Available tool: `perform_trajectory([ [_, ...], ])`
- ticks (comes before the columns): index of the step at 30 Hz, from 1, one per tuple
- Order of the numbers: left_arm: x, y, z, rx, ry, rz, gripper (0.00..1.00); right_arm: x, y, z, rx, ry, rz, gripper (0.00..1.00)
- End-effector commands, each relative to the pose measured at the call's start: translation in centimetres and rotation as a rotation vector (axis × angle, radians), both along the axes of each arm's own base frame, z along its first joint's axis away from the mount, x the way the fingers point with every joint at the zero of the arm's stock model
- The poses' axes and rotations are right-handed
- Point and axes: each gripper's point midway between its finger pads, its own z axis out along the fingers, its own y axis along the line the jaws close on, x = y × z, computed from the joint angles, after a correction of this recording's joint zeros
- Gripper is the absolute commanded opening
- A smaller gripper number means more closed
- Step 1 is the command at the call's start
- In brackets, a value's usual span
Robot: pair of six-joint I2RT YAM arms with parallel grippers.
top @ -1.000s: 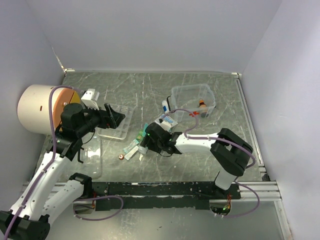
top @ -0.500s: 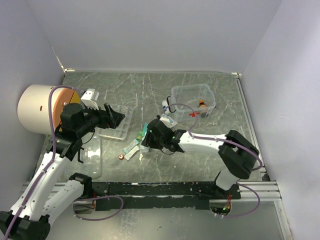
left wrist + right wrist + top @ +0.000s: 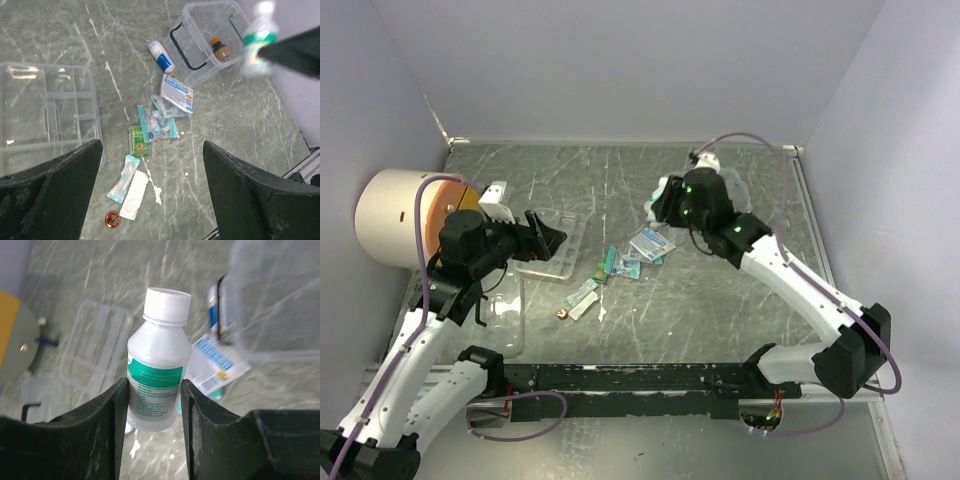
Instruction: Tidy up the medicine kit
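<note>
Two pincers work: right pincer (image 3: 154, 390) clamps a white bottle (image 3: 159, 375), raised beside the case (image 3: 205, 25) at the tabletop's (image 3: 620, 170) far right, probably for loading; left pincer (image 3: 546, 238) hovers apart near the tray (image 3: 45, 115).

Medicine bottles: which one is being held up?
The white green-labelled plastic bottle in the right gripper; the orange-capped brown one sits in the clear case, the blue-and-white one lies beside it.

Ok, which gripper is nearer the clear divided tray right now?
Left. The left gripper hangs open right over the divided tray. The right gripper is well off to the side by the clear case, its fingers clamped on a white bottle.
</note>
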Motion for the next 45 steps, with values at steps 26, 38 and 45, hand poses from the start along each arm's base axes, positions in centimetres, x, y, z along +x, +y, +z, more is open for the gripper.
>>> perform_trajectory([
  [26, -3.4, 4.8, -0.3, 0.002, -0.016, 0.226, 0.91, 14.1, -15.3, -4.5, -0.687, 0.064, -0.088, 0.42],
  [38, -3.1, 4.6, -0.8, 0.011, 0.004, 0.218, 0.91, 14.9, -14.4, -10.6, -0.660, 0.219, 0.066, 0.43],
  [45, -2.9, 4.6, -1.0, 0.016, 0.012, 0.221, 0.90, 14.1, -16.0, -12.8, -0.668, 0.339, 0.052, 0.42],
])
